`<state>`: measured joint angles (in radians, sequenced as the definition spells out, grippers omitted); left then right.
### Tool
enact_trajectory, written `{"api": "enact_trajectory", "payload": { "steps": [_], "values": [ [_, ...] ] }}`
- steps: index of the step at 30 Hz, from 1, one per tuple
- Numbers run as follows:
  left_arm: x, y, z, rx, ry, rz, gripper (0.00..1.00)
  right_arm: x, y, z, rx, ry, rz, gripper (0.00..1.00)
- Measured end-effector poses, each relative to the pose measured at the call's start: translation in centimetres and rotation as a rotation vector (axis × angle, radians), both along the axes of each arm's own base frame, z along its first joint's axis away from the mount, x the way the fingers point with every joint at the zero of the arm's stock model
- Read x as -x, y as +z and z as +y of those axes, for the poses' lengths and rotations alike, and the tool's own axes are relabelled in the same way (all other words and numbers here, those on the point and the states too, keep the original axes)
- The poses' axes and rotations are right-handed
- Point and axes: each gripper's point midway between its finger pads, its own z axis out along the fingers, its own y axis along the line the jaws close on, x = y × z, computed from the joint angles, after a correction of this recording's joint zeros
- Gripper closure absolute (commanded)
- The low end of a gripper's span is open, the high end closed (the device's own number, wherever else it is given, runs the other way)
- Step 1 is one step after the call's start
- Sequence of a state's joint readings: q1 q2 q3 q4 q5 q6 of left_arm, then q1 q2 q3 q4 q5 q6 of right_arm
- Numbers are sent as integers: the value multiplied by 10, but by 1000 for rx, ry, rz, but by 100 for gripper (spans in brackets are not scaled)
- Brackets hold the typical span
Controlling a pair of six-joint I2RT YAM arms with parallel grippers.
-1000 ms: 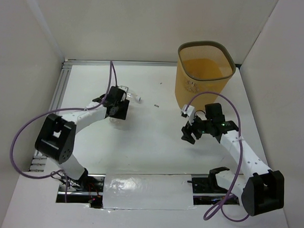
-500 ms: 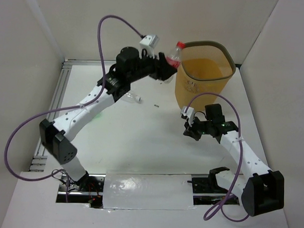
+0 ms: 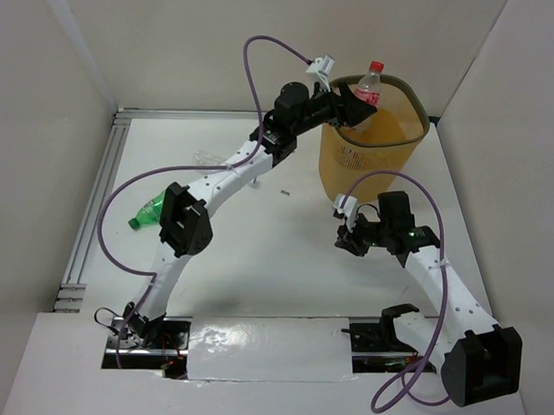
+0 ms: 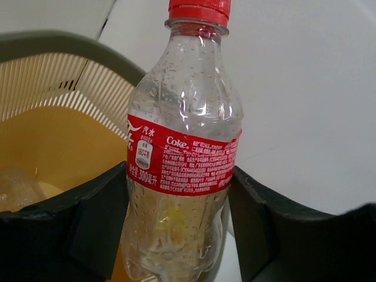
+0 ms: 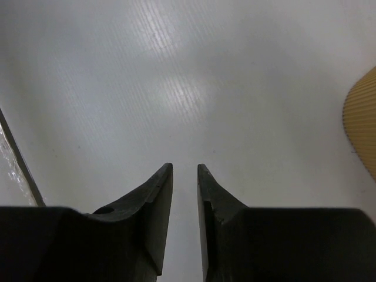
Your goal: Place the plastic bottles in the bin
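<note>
white tabletop (image 3: 257, 252) | bin (image 3: 370, 142) at 1 o'clock edge | left end effector (image 3: 354, 96) clamps Coke bottle (image 4: 182, 147) over rim | right end effector (image 5: 185, 176) nearly closed, empty | green bottle (image 3: 149, 211) at 9 o'clock

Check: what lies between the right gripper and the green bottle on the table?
Top view: only the left arm crosses between right gripper and green bottle; otherwise bare table.
</note>
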<state>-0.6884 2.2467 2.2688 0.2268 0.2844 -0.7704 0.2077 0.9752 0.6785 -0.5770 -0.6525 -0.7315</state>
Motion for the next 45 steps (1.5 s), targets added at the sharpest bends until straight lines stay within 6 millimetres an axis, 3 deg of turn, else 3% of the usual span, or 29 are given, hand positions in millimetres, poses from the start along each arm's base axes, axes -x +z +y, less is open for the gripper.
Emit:
{"api": "enact_trajectory", "payload": {
  "steps": [2,5,7,12,16,19,20,22,24,27,29,30,31,34,40,45],
  "values": [
    [-8,-12,-8,-8,20,6,9,0,2,0,-3,-1,-7,48],
    [-10,1,-8,12,49,-14,0,3,1,0,-4,4,-15,33],
    [-9,7,-8,21,59,-24,0,4,1,0,-7,8,-14,29],
    [-7,11,-5,1,76,-36,0,4,-2,2,-14,15,1,29],
    [9,31,17,-65,108,-76,0,0,-12,7,-8,26,55,29],
    [38,51,63,-139,165,-97,0,-2,-17,29,19,93,74,28],
    [50,59,86,-161,191,-104,0,-1,-18,39,31,126,81,28],
    [72,73,148,-190,271,-106,0,-2,-17,65,57,199,85,26],
    [84,71,224,-223,411,-86,0,-8,-15,89,80,242,83,25],
    [105,48,343,-290,705,-35,0,-29,-9,130,86,258,86,15],
    [128,19,389,-373,823,11,0,-54,-8,154,75,220,92,11],
    [139,6,404,-409,863,37,0,-68,-8,163,69,191,97,0],
    [150,-8,420,-452,902,61,0,-83,-8,172,63,158,97,0],
    [168,-47,451,-571,989,140,0,-129,-7,198,56,75,67,0],
    [180,-142,481,-782,1021,420,0,-215,8,254,11,-14,-34,0],
    [193,-188,495,-881,1023,561,0,-246,-9,284,-6,-17,-51,0]
  ]
}}
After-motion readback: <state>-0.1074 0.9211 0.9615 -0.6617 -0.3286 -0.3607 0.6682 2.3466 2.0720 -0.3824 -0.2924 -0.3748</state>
